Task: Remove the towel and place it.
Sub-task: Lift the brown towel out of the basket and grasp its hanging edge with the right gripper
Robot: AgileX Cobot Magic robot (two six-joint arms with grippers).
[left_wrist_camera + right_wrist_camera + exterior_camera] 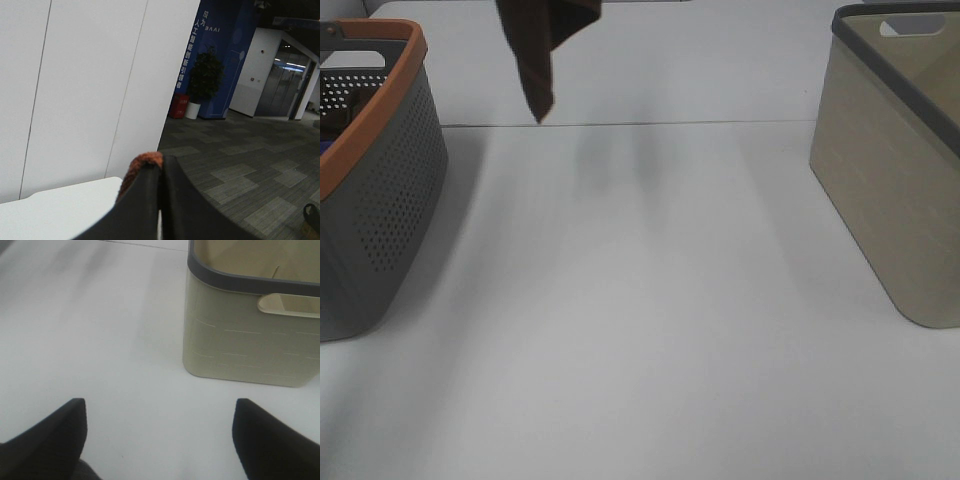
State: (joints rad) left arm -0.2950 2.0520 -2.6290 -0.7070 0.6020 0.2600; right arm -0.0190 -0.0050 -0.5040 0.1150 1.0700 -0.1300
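Now L claw [161, 169] pinches towel [542, 45] aloft (R claw [160, 412] spread wide).

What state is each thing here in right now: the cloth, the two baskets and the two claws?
towel: hanging in the air, clear of the table.
left gripper: shut on the towel.
right gripper: open, empty, over the table.
grey basket: upright, something dark inside.
beige basket: upright, nothing in the part of its inside that shows.
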